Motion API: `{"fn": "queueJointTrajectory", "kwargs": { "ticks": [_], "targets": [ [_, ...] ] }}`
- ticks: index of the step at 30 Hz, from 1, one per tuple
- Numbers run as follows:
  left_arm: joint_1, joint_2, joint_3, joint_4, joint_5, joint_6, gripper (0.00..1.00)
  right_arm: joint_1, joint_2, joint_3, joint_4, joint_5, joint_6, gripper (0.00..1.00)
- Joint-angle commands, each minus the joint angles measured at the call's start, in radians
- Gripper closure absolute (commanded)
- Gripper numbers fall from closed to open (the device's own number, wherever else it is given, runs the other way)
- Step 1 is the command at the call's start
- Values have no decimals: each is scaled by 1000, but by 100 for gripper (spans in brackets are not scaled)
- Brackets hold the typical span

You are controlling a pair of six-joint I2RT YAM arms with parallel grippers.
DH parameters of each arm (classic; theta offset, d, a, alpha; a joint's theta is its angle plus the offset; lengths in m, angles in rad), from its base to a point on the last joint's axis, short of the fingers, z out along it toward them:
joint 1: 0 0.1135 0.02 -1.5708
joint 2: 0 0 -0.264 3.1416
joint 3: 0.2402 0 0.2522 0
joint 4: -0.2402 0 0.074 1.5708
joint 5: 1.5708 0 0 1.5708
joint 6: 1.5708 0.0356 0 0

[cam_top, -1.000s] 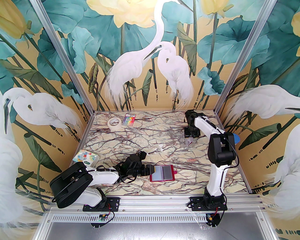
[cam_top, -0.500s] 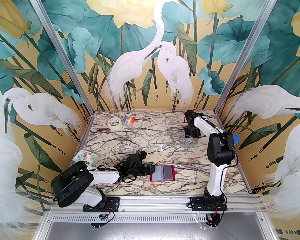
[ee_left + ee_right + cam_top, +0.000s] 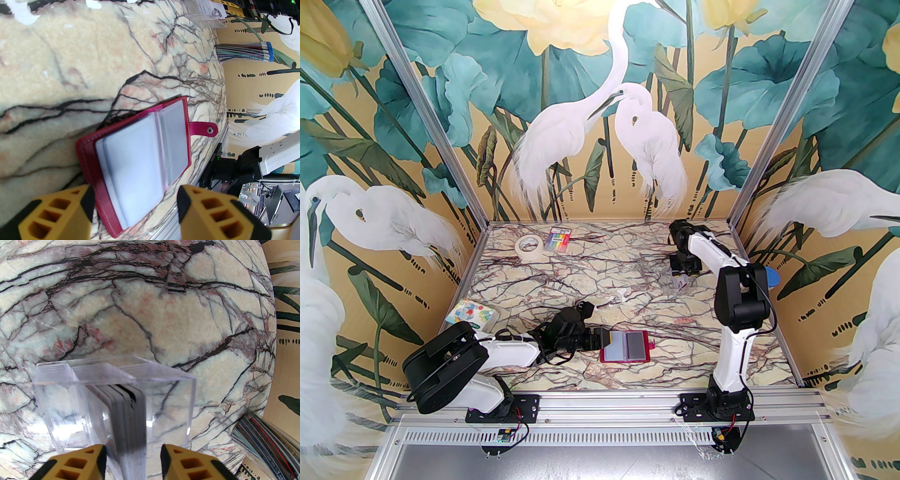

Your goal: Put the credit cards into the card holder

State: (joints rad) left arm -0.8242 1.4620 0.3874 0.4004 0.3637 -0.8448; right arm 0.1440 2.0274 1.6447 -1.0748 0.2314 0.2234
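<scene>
The card holder point(image 3: 626, 347), a dark red wallet, lies open on the marble table with its clear sleeves up and its snap tab point(image 3: 206, 129) to the right. My left gripper point(image 3: 134, 208) is open, its yellow fingers either side of the near end of the card holder point(image 3: 140, 159). At the back right, a stack of grey credit cards point(image 3: 129, 418) stands on edge in a small clear case point(image 3: 164, 390). My right gripper point(image 3: 133, 465) reaches down over it, open, one finger on each side of the stack with small gaps left.
A tape roll point(image 3: 529, 247) and a rainbow-striped packet point(image 3: 560, 239) lie at the back left. A colourful tissue pack point(image 3: 469, 315) sits by the left wall. A tube of pencils with a blue cap point(image 3: 243, 50) rests against the right wall near the clear case point(image 3: 676, 282).
My right gripper has sunk slightly over the clear case and its jaws have narrowed around the cards. The left arm and the card holder have not moved.
</scene>
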Motion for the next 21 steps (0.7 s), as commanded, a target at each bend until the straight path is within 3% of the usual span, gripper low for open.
{"fn": "queueJointTrajectory", "kwargs": {
  "ticks": [1, 21],
  "targets": [
    [-2, 36, 13, -53, -6, 22, 37, -2, -24, 21, -30, 35, 5, 57],
    [-3, 33, 11, -61, -11, 21, 37, 2, -47, 28, -50, 73, 16, 63]
  ]
}}
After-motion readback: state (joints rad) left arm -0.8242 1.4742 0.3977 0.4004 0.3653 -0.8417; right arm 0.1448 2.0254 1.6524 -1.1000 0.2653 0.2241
